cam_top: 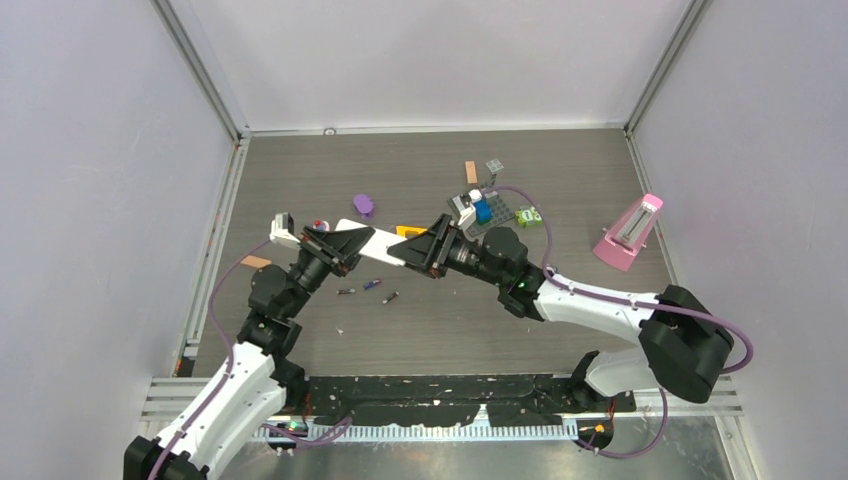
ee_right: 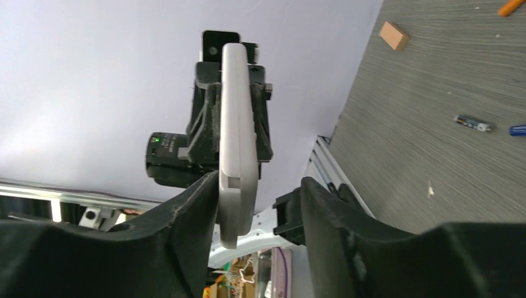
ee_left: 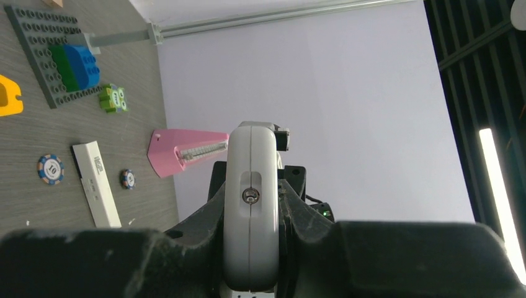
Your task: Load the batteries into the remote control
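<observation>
We see two robot arms meeting over the middle of a grey table (cam_top: pixel 560 180), with the white remote control (cam_top: pixel 385 248) raised off it between them. The left gripper (cam_top: pixel 338 243) is clamped tight on the remote's left end; its wrist camera shows the casing edge-on, pinched between both fingers. The right gripper (cam_top: pixel 433 252) stands parted around the right end: one finger (ee_right: pixel 186 230) touches the casing, while the other stands clear of it. Black fingers cover much of the remote, and we cannot tell whether its battery bay is open. The three batteries (cam_top: pixel 372 285) lie loose on the table just on the near side of the remote, tiny and hard to make out, the middle one bluish-purple. The right wrist camera catches only two, one of them cut off at the edge.
</observation>
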Available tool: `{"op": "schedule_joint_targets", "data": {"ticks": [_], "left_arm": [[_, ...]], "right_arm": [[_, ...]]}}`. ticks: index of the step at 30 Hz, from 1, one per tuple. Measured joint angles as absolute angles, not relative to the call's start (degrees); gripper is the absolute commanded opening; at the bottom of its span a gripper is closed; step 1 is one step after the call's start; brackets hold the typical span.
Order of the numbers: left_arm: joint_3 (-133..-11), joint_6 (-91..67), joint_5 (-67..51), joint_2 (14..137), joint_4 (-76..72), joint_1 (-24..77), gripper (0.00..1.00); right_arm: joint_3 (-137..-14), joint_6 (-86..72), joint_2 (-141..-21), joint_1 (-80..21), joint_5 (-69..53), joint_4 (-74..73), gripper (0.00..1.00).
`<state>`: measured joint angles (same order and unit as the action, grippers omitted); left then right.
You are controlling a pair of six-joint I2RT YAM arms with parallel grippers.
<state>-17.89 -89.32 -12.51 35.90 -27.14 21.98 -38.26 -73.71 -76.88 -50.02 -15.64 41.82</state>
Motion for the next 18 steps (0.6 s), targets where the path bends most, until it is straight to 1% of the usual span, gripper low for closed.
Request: {"op": "schedule_joint_targets", "data": {"ticks": [3,6,8,11,15,18], "left_arm": [[-18.9,-87.4,-12.6,36.0,-26.6,22.0,0.00],[-19.8,-85.0,-12.9,36.2,-25.6,22.0,0.00],[-20.1,-83.7,-13.1,36.3,-24.7,22.0,0.00],[-20.7,-81.6,-13.6,36.4,-22.5,22.0,0.00],[-21.3,-78.6,-13.8,36.4,-19.9,22.0,0.00],[-21.8,-76.4,-13.7,36.4,-18.6,22.0,0.00]], "right_arm": [[-39.7,-72.7,-76.3,-50.0,-15.6,37.1,0.64],[-40.1,-72.3,-75.5,-50.0,-15.5,34.2,0.63],[-40.1,-72.2,-75.1,-50.0,-15.3,32.8,0.59],[-40.1,-71.9,-74.7,-50.0,-15.1,31.0,0.49],[-40.8,-71.5,-74.3,-50.0,-14.7,28.3,0.45],[-41.1,-70.9,-73.7,-50.0,-14.6,26.1,0.44]]}}
